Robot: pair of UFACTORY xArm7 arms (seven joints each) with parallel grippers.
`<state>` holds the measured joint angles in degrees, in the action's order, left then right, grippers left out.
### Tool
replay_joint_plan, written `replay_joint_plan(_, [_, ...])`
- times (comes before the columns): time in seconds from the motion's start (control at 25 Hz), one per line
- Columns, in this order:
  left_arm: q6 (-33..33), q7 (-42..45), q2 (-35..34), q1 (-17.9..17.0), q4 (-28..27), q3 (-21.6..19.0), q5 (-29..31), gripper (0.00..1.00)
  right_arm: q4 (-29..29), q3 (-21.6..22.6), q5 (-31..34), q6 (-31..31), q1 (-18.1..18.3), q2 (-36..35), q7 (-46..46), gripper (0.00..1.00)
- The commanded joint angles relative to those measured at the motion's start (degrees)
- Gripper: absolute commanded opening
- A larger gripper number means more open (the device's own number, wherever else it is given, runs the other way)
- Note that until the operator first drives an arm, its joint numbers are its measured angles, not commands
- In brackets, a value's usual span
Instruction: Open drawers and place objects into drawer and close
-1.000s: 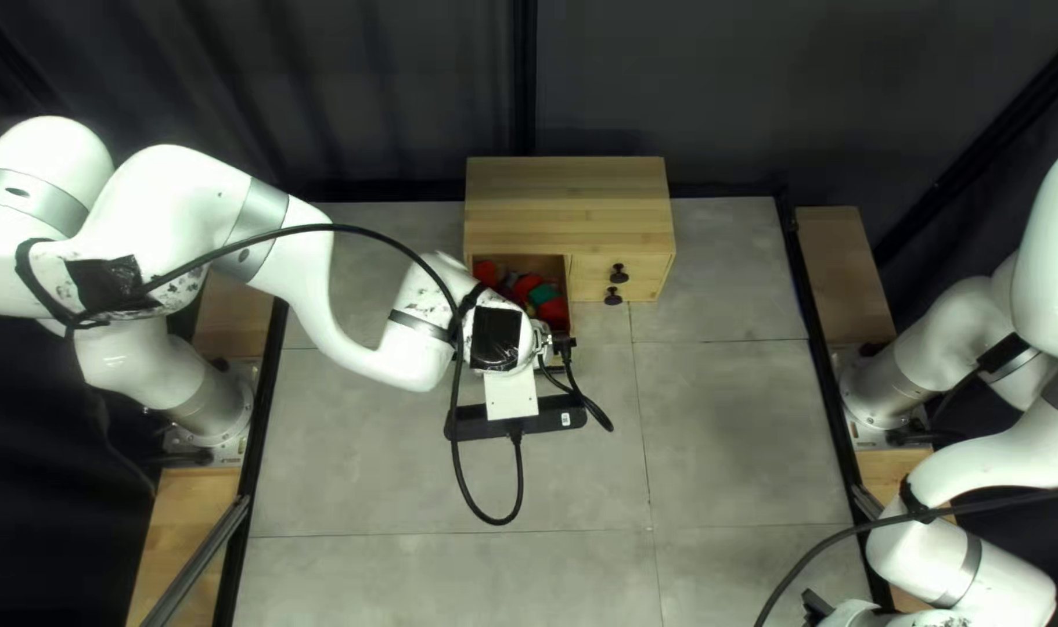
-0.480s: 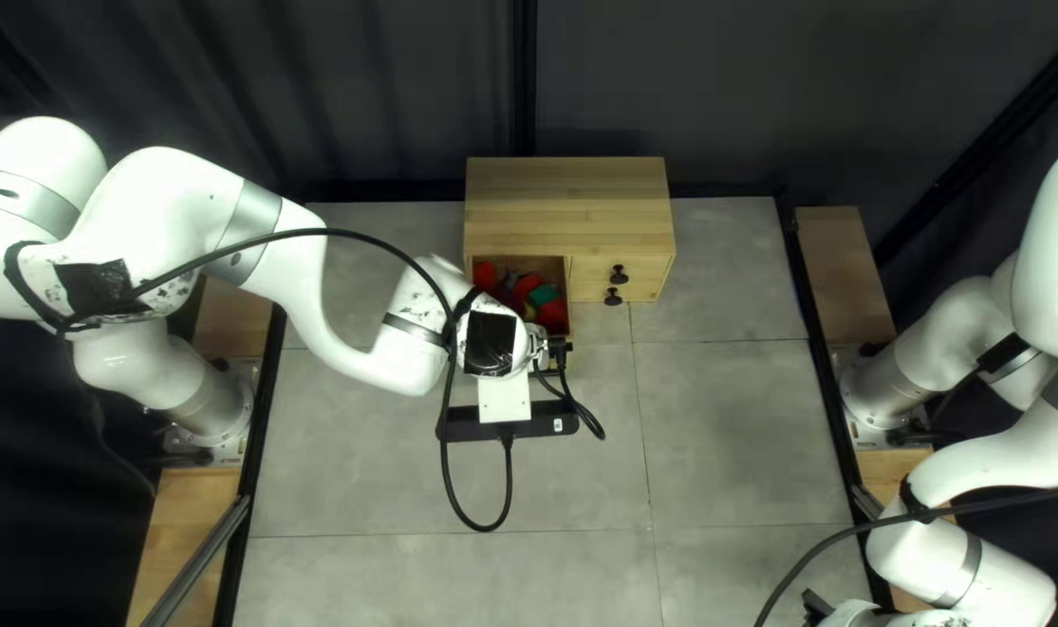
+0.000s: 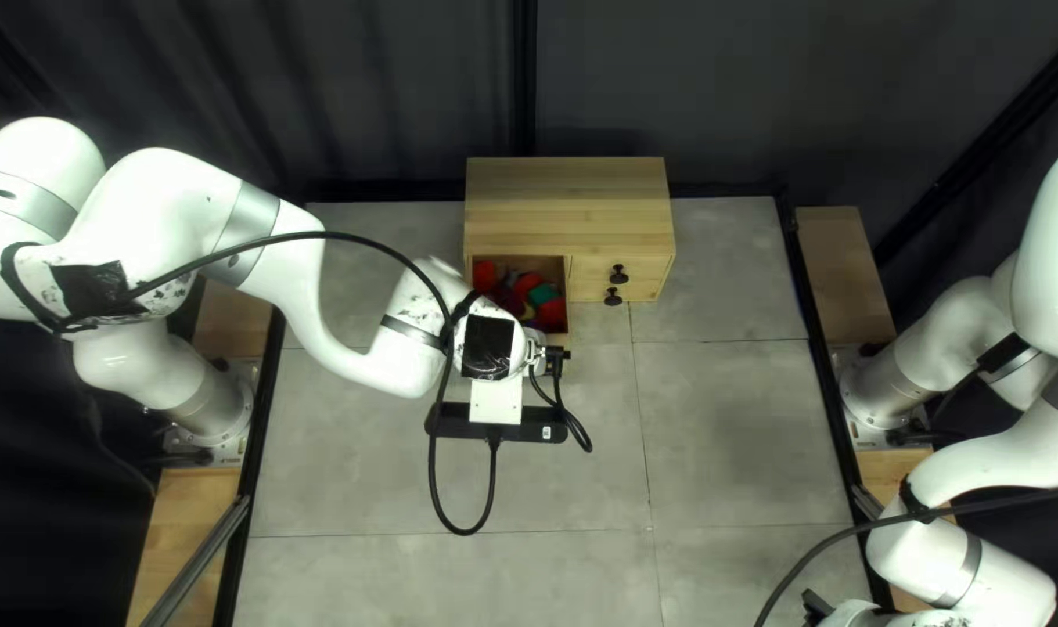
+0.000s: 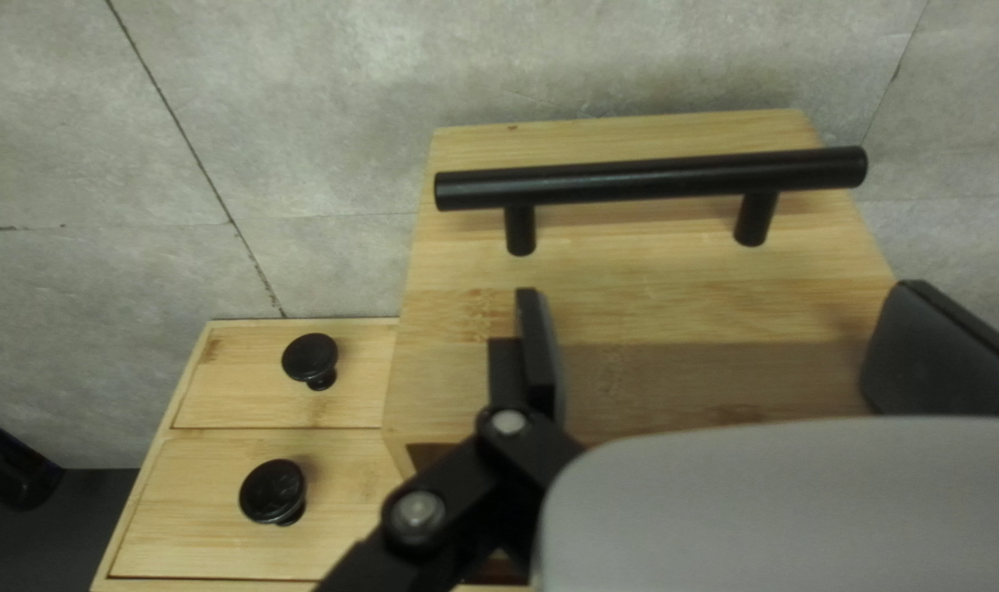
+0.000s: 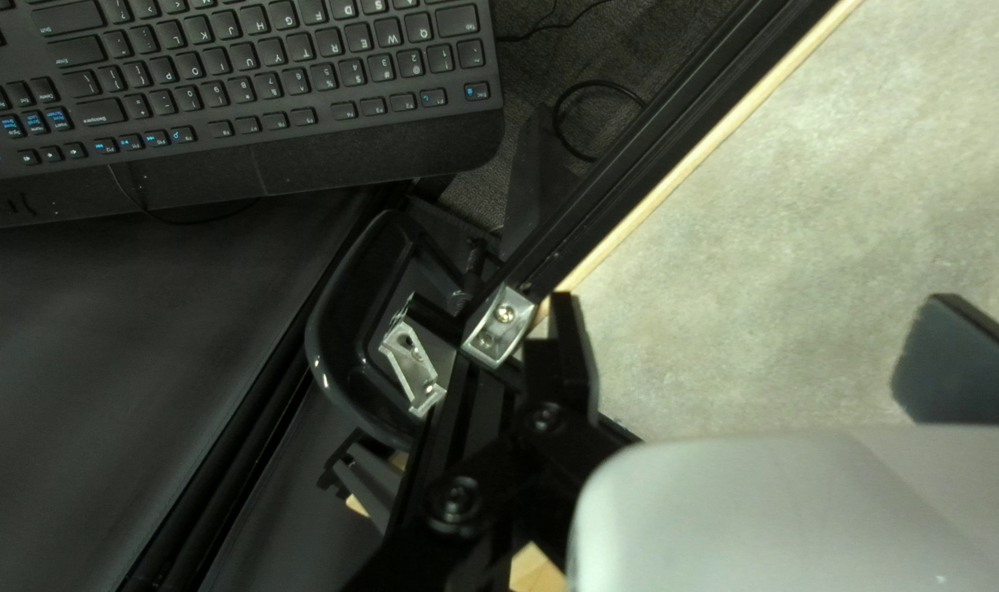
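By the cabinet (image 3: 570,192), whose pulled-out drawer (image 4: 631,263) holds coloured objects (image 3: 543,295), the left gripper (image 4: 724,345) hangs, fingers apart, near the handle (image 4: 653,178), probably to push the drawer shut, while the right gripper (image 5: 757,351) sits spread, well clear.

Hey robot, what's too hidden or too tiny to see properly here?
- Red and green things in the open wooden drawer: too small in the top left view to tell what they are, and partly covered by the white left arm.
- Insides of the two small wooden drawers: hidden behind their closed fronts, left wrist view.
- Black keyboard: cut off by the right wrist view's edge.
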<state>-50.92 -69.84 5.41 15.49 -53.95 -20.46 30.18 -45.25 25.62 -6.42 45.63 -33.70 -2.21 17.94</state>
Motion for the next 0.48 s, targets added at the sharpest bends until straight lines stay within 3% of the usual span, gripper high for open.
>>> replay_joint_plan(0.04, [0.35,0.16,-0.47,0.22,0.41,0.17,-0.22,1.00,0.00,0.00,0.00,0.00,0.00,0.00,0.00,1.00])
replay_joint_plan(0.48, [-0.07,1.28,-0.45,0.33,-0.40,0.22,-1.76,1.00,0.00,0.00,0.00,0.00,0.00,0.00,0.00,1.00])
